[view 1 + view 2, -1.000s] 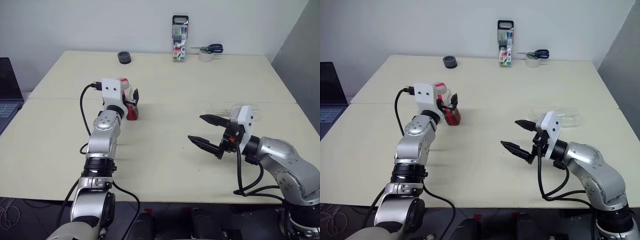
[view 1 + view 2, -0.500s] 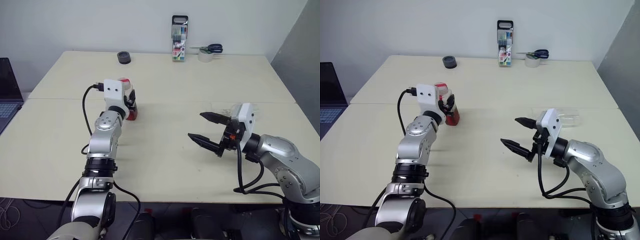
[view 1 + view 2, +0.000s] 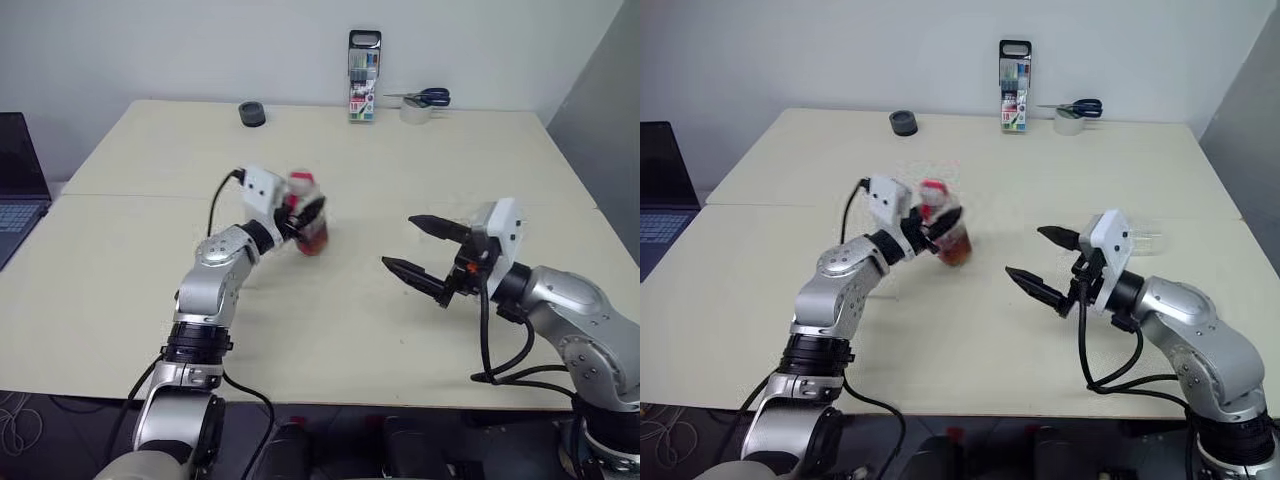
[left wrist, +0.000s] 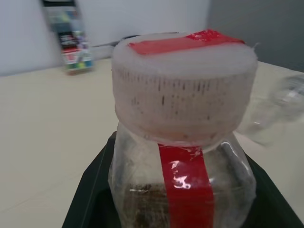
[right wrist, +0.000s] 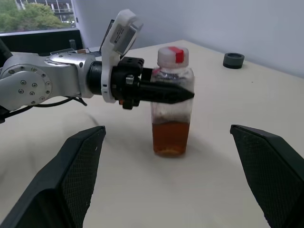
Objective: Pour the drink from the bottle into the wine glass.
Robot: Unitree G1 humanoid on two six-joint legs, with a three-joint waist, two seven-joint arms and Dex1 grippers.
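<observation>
Now the left pincer (image 3: 930, 225) is pinching the bottle (image 5: 172, 111) just under its cap (image 4: 183, 85), with one black finger on each side of the neck. The bottle stands straight up, cap on top, and the drink (image 5: 170, 137) sits low inside it, filling only the bottom part. I can't tell if the bottle's base rests on the worktop (image 3: 330, 330) or hangs just above it.

The right pincer (image 3: 430, 255) is spread wide and holds nothing. It points across at the bottle, which stands between its two open fingers as seen from the right wrist, but well apart from them.

The wine glass (image 3: 1140, 237) lies on its side on the worktop, just behind the right arm, far from the bottle. So the right arm is much nearer to the glass. The cap is on, so I think it must come off, and the glass must stand up, before any pouring.
</observation>
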